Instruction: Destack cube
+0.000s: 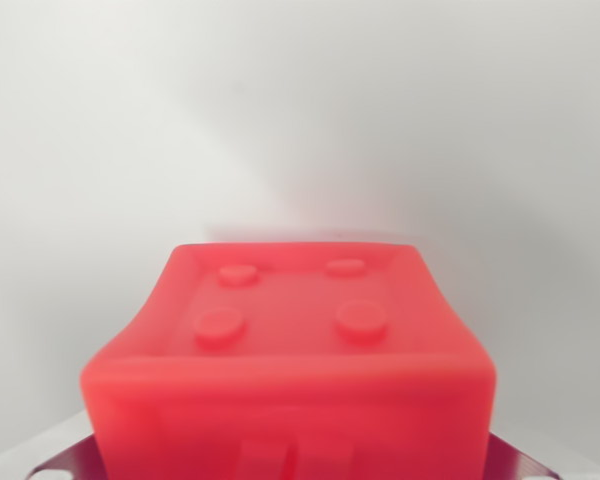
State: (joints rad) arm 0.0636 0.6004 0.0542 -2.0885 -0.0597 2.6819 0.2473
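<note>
A red cube fills the lower middle of the wrist view, very close to the camera. Its top face has a raised rim and four round studs. Its near face carries two shallow upright ridges at the bottom edge. Shiny metal pieces of my gripper poke out at both bottom corners, flanking the cube and reflecting its red. No fingertips show, so I cannot tell whether the jaws hold the cube. Whatever lies under the cube is hidden.
Behind and around the cube there is only a plain, blurred white surface with a soft shadow just past the cube's far edge.
</note>
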